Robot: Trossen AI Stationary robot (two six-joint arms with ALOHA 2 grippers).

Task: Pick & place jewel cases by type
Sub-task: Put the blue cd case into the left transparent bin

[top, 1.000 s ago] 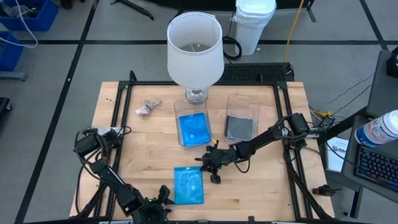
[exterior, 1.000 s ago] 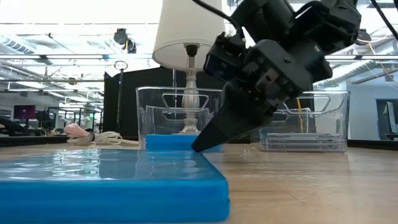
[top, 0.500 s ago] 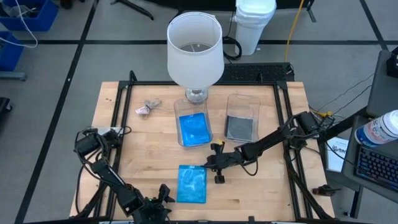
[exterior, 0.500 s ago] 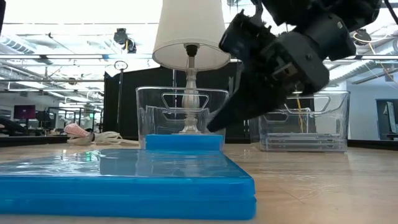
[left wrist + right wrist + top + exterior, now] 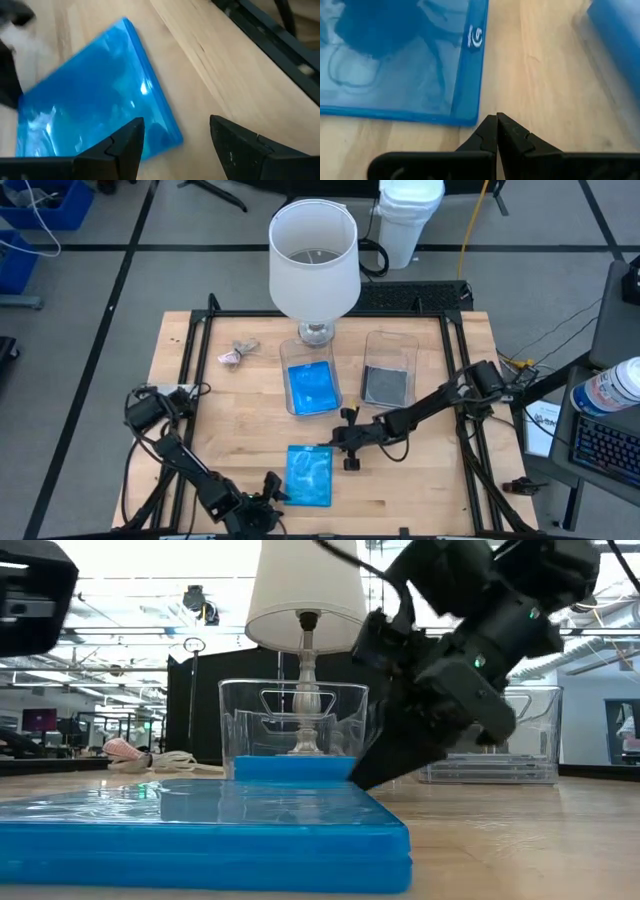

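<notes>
With fingers apart, the left end effector (image 5: 175, 145) needed to straddle the blue case's (image 5: 309, 475) near edge squarely; the right end effector (image 5: 347, 448) stayed pinched together beside it.

Left gripper (image 5: 172, 137) low at the table's near edge, jaws apart, right gripper (image 5: 496, 122) mid-table, jaws closed

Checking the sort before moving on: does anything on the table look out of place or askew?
One blue jewel case lies loose on the table's near edge, outside both clear tubs, slightly askew. A small pinkish lump sits at the far left. Nothing looks spilled or damaged.
</notes>
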